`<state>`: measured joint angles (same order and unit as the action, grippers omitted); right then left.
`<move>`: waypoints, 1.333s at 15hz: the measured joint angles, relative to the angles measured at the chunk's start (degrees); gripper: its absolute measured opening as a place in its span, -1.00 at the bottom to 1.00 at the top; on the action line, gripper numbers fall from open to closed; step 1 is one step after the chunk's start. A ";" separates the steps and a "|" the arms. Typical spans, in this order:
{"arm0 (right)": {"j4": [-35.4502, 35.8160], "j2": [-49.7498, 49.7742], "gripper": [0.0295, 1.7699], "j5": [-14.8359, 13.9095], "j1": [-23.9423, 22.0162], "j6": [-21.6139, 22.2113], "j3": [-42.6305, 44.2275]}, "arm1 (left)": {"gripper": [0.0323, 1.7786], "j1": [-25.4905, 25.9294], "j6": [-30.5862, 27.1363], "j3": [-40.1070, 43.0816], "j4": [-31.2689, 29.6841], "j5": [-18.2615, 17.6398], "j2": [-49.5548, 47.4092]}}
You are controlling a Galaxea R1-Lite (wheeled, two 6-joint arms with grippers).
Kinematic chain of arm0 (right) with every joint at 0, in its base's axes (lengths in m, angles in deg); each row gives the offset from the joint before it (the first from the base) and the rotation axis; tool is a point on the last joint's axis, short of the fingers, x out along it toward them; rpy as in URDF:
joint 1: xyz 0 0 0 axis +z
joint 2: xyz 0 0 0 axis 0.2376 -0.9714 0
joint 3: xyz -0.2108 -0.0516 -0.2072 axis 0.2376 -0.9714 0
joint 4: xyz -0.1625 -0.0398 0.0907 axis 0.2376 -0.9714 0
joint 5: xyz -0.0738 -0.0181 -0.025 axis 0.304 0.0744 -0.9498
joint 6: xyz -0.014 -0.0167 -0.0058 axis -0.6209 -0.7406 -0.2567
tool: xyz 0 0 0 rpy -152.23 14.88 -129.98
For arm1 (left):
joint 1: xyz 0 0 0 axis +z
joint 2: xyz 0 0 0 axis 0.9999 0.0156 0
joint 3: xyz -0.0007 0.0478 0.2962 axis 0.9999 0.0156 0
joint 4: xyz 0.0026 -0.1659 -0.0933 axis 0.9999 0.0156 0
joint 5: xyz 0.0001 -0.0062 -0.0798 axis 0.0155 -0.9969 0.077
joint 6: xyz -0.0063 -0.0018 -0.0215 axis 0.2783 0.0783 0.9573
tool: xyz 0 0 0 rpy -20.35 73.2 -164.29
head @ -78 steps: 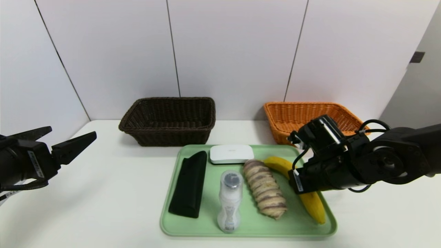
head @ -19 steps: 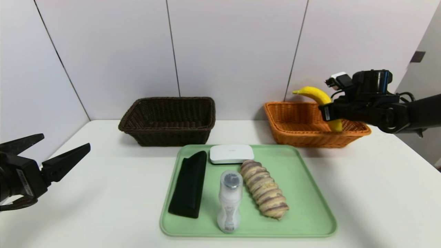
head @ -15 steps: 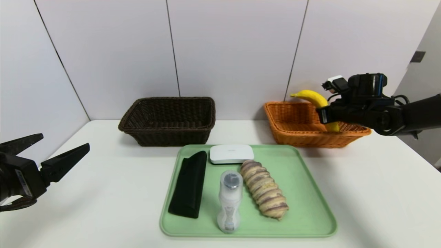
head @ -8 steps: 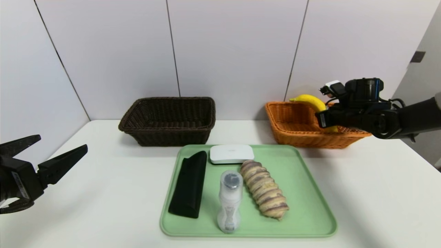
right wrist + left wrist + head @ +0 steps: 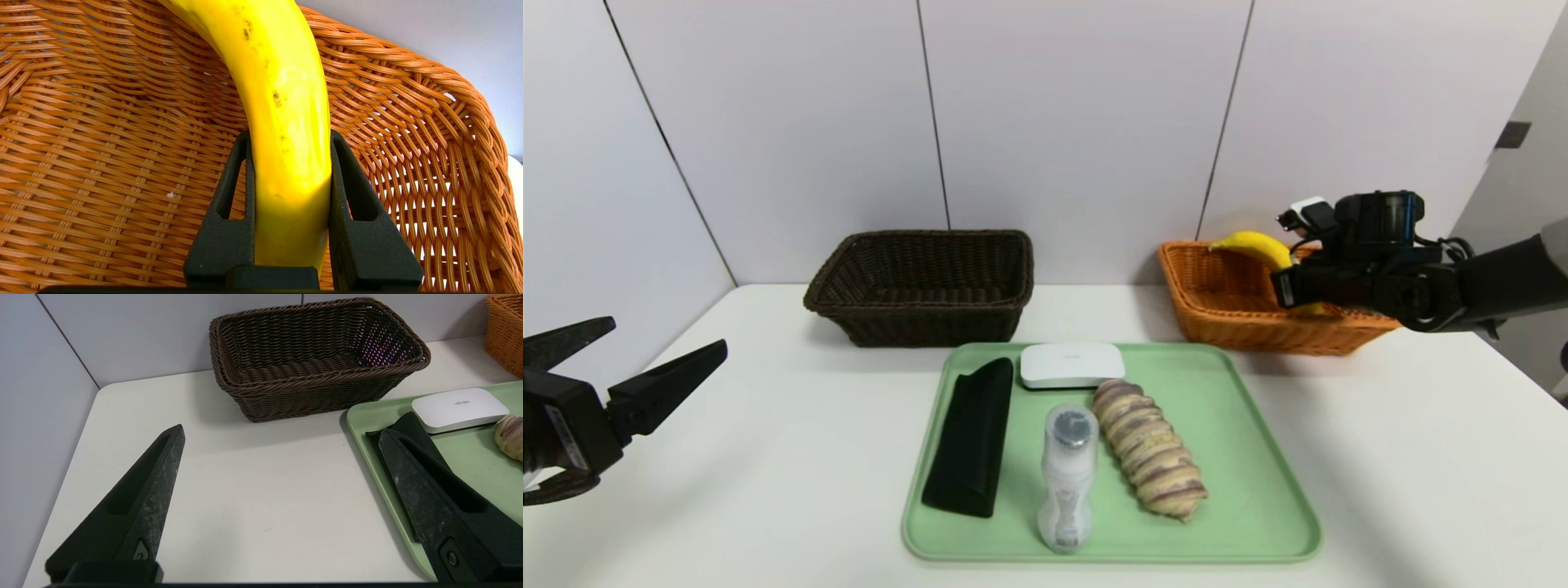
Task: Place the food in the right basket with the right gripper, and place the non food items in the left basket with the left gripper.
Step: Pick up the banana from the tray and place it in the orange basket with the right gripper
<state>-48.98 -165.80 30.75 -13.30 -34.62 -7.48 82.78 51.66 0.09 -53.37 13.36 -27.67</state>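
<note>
My right gripper point(image 5: 292, 163) was at two o'clock, its fingers parted only by the banana point(image 5: 290, 122) clamped between them, partly inside the orange basket point(image 5: 1217, 327). My left gripper point(image 5: 282, 433) hung idle over the bench point(image 5: 265, 498) at nine o'clock, fingers wide, holding nothing.

I read what looked like "DELIXIN", upside down, on the white device point(image 5: 461, 410), at the tray's point(image 5: 1241, 523) twelve o'clock edge. The small print and barcode low on the bottle point(image 5: 1068, 482), at the tray's seven o'clock, were too small to read. The bread point(image 5: 1152, 449) lay near the middle, the black pouch point(image 5: 969, 441) at nine o'clock. The brown basket point(image 5: 931, 318) stood at eleven o'clock. In the head view, the right gripper hid part of the banana.
</note>
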 joint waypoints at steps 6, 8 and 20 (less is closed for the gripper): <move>0.09 -0.17 -0.48 0.06 0.16 -0.20 0.85 | 0.90 -0.01 0.00 -0.09 0.00 -0.02 -0.02; 0.06 0.02 -0.48 0.11 0.40 -0.12 1.16 | 0.90 0.00 -0.02 -0.11 0.00 -0.02 -0.02; 0.09 1.79 0.38 -0.83 1.32 -0.01 1.19 | 0.90 0.00 -0.02 -0.11 0.00 -0.05 -0.77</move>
<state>-48.89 -164.01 29.92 -11.99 -34.63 -6.28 82.78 51.64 -0.02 -53.37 13.31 -28.44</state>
